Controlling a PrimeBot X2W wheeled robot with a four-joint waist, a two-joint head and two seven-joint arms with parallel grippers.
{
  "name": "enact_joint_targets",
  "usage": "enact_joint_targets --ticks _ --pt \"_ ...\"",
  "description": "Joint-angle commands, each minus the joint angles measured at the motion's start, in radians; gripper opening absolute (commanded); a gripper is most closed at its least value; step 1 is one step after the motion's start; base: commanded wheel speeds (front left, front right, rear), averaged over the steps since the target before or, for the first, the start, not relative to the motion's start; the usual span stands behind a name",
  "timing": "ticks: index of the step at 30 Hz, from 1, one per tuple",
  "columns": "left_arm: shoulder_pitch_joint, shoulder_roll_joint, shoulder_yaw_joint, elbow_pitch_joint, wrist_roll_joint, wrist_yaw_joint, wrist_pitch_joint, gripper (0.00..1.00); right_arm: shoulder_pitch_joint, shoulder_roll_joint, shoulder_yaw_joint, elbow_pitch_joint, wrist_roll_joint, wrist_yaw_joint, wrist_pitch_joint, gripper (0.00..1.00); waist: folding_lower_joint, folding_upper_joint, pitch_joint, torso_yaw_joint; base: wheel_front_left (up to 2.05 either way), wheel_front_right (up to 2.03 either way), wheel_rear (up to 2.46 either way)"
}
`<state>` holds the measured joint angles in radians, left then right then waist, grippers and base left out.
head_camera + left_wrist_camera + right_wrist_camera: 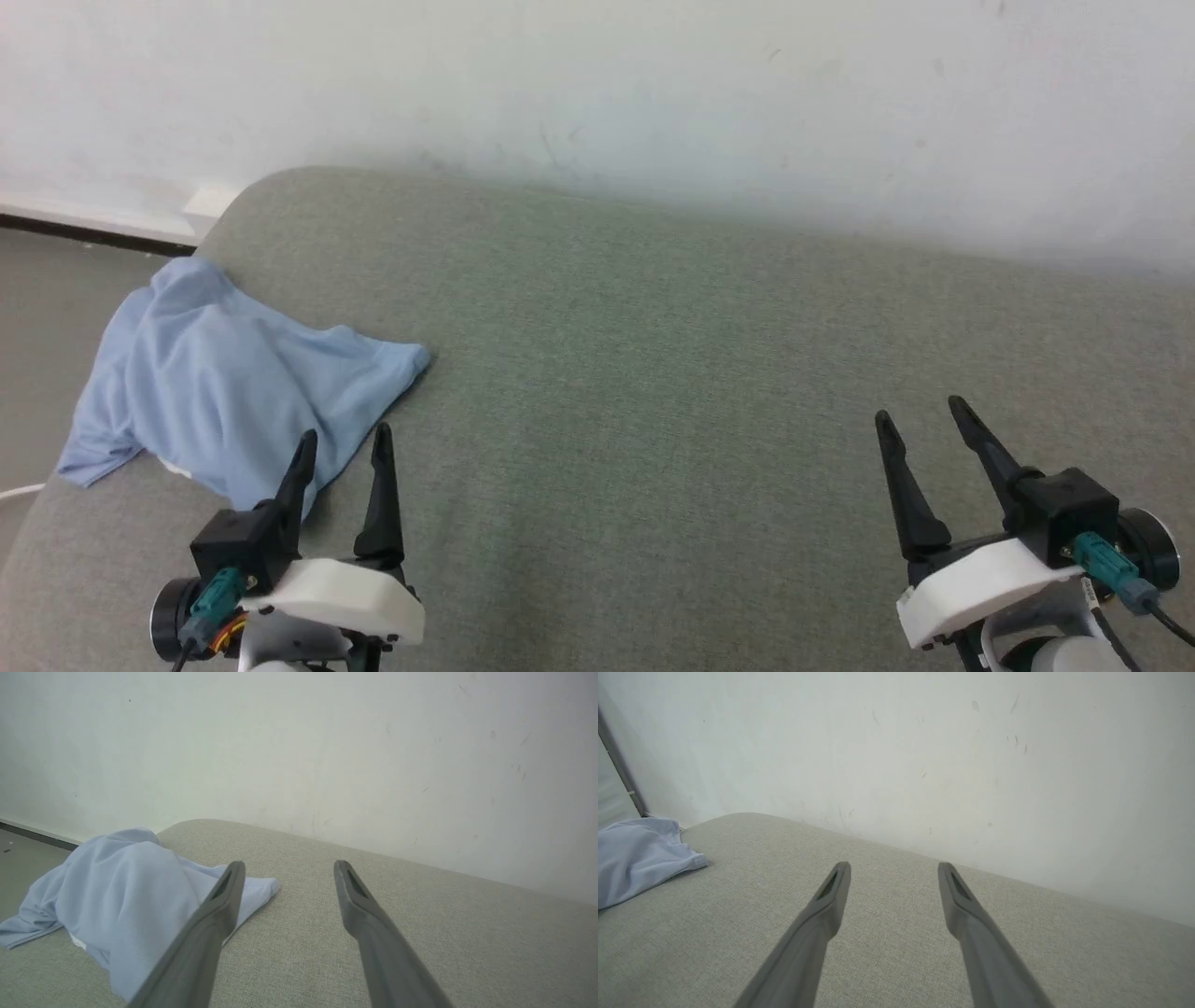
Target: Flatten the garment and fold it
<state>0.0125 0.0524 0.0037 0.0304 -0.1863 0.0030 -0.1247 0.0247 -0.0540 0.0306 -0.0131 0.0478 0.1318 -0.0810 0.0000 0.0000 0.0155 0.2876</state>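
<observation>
Garment (224, 373): crumpled blue heap at far-left corner of padded grey surface (653, 373), one end spilling toward left edge, long axis slanting from that corner to a point on the right.

Left gripper (344, 431): nearer arm, garment just ahead and to its left, fingers spread wide, holding nothing; contact with near hem unclear.

Right gripper (918, 409): well apart from garment, over bare fabric, spread wide, empty.

Plain indoor room, scuffed white wall (653, 84), grey upholstered surface (653, 373)
</observation>
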Motion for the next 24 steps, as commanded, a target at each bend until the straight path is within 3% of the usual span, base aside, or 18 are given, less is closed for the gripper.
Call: enact_joint_targets --ticks 1,14,24 --pt "-0.005 -0.001 0.004 0.007 -0.012 0.009 -0.012 1.0 0.001 0.002 0.001 -0.003 0.009 -0.001 -0.01 1.0 0.0 0.0 0.006 0.026 0.0 0.0 0.0" --pt "-0.039 -0.001 0.052 0.011 -0.044 0.015 -0.039 1.0 -0.011 0.002 0.013 -0.011 0.006 -0.001 -0.012 1.0 0.0 0.0 0.037 0.082 0.0 0.0 0.0" --pt "-0.262 0.014 0.143 0.043 -0.062 -0.015 -0.06 1.0 -0.039 0.003 0.019 -0.044 -0.031 -0.001 0.011 1.0 0.0 0.0 0.128 0.085 0.0 0.0 0.0"
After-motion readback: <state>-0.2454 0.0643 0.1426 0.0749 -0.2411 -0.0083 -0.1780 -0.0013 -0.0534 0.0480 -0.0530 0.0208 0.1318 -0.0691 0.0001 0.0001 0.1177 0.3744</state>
